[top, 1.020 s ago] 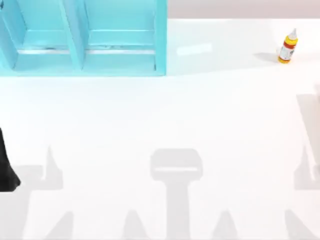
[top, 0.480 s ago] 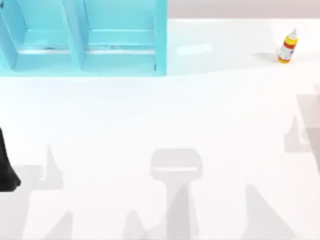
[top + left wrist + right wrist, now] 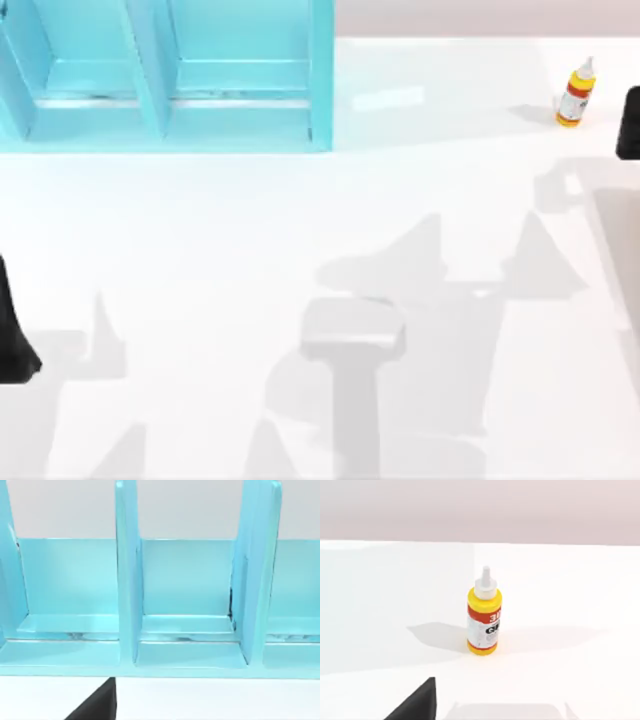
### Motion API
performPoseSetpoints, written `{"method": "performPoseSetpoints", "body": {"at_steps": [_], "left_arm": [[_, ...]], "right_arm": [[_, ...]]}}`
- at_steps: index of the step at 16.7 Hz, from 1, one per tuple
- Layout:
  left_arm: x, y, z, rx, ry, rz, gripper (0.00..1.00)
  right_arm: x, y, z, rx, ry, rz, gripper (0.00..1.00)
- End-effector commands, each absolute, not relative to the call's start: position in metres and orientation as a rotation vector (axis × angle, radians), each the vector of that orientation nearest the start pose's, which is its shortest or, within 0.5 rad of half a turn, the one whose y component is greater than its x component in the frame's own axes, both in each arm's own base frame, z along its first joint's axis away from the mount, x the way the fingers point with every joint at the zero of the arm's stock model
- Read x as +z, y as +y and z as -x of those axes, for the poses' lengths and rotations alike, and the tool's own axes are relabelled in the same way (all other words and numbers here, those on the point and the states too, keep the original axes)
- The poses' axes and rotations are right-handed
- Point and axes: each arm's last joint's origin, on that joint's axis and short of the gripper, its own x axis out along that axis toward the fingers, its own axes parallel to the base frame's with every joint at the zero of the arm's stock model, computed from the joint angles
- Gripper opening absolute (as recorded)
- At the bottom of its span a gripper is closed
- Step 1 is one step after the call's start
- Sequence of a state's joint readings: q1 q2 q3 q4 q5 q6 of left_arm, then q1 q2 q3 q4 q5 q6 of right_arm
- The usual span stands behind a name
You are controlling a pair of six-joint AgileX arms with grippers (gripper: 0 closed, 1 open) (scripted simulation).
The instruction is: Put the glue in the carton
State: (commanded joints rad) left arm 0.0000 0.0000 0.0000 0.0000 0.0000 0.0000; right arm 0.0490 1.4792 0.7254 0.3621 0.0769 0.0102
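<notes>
Glue (image 3: 576, 93) stands upright on white table (image 3: 300, 230), far back at right side, long axis vertical, white nozzle pointing straight up, red-and-white label band around yellow body; nothing touching it. Teal carton (image 3: 165, 75) with upright dividers sits well apart at back left. Right arm (image 3: 629, 122) enters at right edge, just beside glue; pincer state cannot tell. Left arm (image 3: 14, 335) parked at left edge, pincer state likewise cannot tell.

White table (image 3: 300, 230): carton (image 3: 165, 75), glue (image 3: 575, 93).
</notes>
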Motion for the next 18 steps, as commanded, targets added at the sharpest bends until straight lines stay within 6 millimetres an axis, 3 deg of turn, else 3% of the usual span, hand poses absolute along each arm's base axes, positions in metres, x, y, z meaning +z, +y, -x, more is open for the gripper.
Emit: {"method": "performPoseSetpoints", "body": {"at_steps": [4,7,11,18], "left_arm": [[0.16,-0.001,-0.106,0.0,0.0,0.0,1.0],[0.16,-0.001,-0.106,0.0,0.0,0.0,1.0],[0.16,-0.001,-0.106,0.0,0.0,0.0,1.0],[0.16,-0.001,-0.106,0.0,0.0,0.0,1.0]], "right_arm": [[0.15,0.025,-0.375,-0.012,0.472,0.028,1.0],[0.121,0.032,-0.403,-0.011,0.486,0.021,1.0],[0.101,0.035,-0.416,-0.015,0.5,0.015,1.0],[0.101,0.032,-0.421,-0.016,0.5,0.015,1.0]]}}
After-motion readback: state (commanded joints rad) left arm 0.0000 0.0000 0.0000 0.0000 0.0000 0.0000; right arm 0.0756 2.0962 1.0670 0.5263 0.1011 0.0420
